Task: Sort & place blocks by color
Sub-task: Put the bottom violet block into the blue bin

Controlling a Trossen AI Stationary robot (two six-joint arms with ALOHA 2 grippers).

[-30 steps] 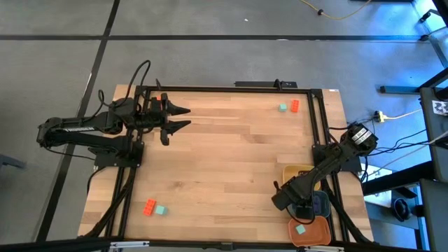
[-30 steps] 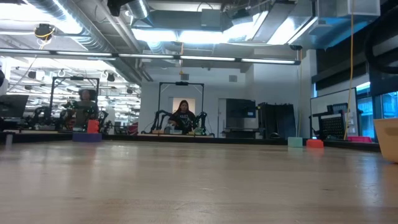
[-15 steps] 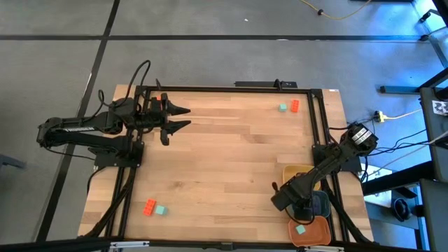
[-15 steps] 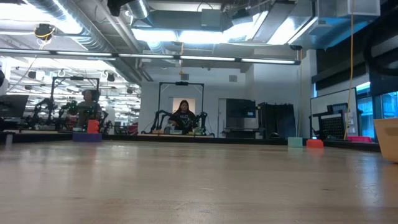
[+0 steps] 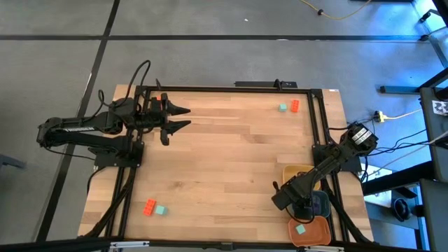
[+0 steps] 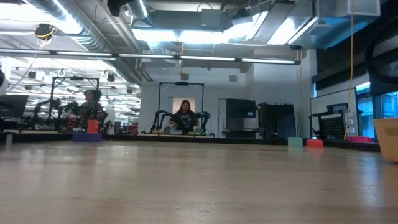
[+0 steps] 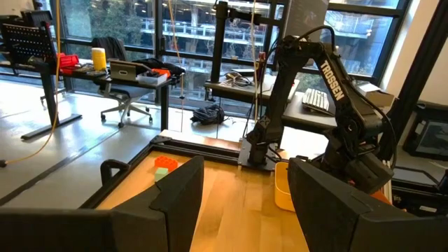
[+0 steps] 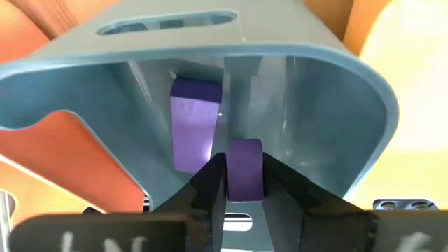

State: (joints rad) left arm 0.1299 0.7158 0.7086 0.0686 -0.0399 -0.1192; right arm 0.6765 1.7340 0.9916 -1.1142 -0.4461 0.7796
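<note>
At the table's far-left corner the left gripper (image 5: 183,117) waits above the wood, its fingers spread and holding nothing. Going rightward, an orange-red block (image 5: 149,206) and a teal block (image 5: 161,210) lie just beside each other near the front-left edge, and another teal block (image 5: 283,107) sits beside an orange-red block (image 5: 295,106) near the far-right corner. At the front right stand the trays: a yellow tray (image 5: 290,173), a blue-grey tray (image 8: 301,91) and an orange tray (image 5: 318,231) with a teal block (image 5: 300,229) lying in it. The right gripper (image 8: 243,183) hangs over the blue-grey tray, its fingers pinching a purple block (image 8: 244,168); a second purple block (image 8: 193,126) already lies inside. The step in hand looks like dropping this purple block with its mate. To do it well, keep the block inside the rim, lower it close to the tray floor beside the lying one, then part the fingers and lift straight up so nothing is knocked.
</note>
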